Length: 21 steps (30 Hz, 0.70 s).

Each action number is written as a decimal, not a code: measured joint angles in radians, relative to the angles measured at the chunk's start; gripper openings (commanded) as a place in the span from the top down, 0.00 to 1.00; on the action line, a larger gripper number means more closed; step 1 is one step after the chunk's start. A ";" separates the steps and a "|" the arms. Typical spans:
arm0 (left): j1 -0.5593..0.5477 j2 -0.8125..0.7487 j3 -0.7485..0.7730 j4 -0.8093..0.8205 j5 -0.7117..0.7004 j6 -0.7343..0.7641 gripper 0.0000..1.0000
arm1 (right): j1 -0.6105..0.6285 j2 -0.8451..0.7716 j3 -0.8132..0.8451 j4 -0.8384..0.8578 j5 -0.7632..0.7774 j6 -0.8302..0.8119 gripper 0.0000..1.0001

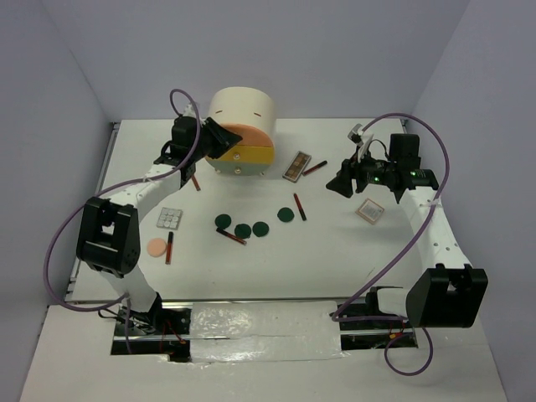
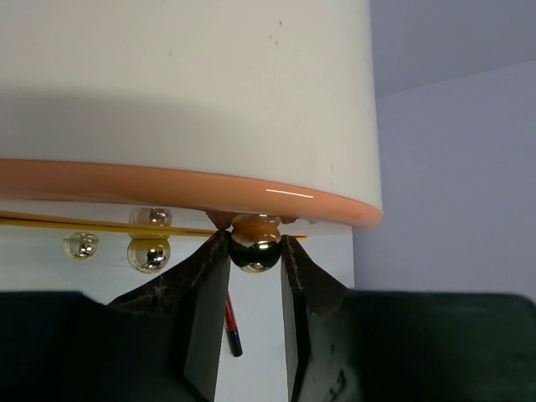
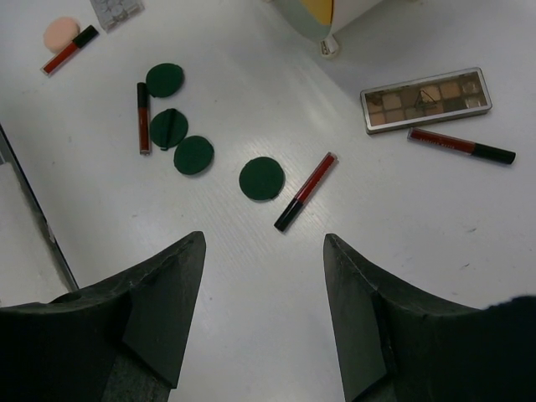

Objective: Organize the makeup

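The makeup lies spread on the white table (image 1: 335, 251). Four dark green discs (image 1: 243, 229) sit in the middle, with dark-red sticks (image 1: 299, 206) among them. A brown palette (image 1: 296, 166) lies right of the cream cabinet (image 1: 241, 117). A white palette (image 1: 170, 219) and a peach puff (image 1: 157, 247) are at the left, and a pinkish square (image 1: 369, 210) at the right. My left gripper (image 2: 255, 251) is shut on a gold knob (image 2: 255, 249) of the orange drawer (image 2: 167, 188). My right gripper (image 3: 264, 243) is open and empty above the table, near one disc (image 3: 261, 178) and a stick (image 3: 306, 190).
The cabinet has a yellow drawer (image 1: 251, 155) below the orange one and more gold knobs (image 2: 148, 254). A red stick (image 2: 232, 327) lies under my left gripper. Grey walls close the table at back and sides. A silver strip (image 1: 260, 322) runs along the near edge.
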 measured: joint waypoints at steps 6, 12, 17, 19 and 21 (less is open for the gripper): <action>-0.005 -0.002 0.000 -0.002 -0.005 0.000 0.76 | 0.000 0.000 -0.001 0.000 0.003 -0.006 0.33; -0.017 -0.082 -0.066 -0.025 -0.019 0.005 0.78 | 0.000 -0.012 -0.022 0.000 0.023 -0.014 0.31; -0.034 -0.221 -0.179 -0.058 -0.031 0.005 0.79 | -0.001 -0.017 -0.039 0.000 0.047 -0.013 0.29; -0.039 -0.271 -0.225 -0.060 -0.032 0.005 0.78 | -0.002 -0.017 -0.042 0.000 0.056 -0.013 0.28; -0.044 -0.321 -0.277 -0.059 -0.033 0.003 0.78 | -0.002 -0.017 -0.042 0.000 0.067 -0.014 0.27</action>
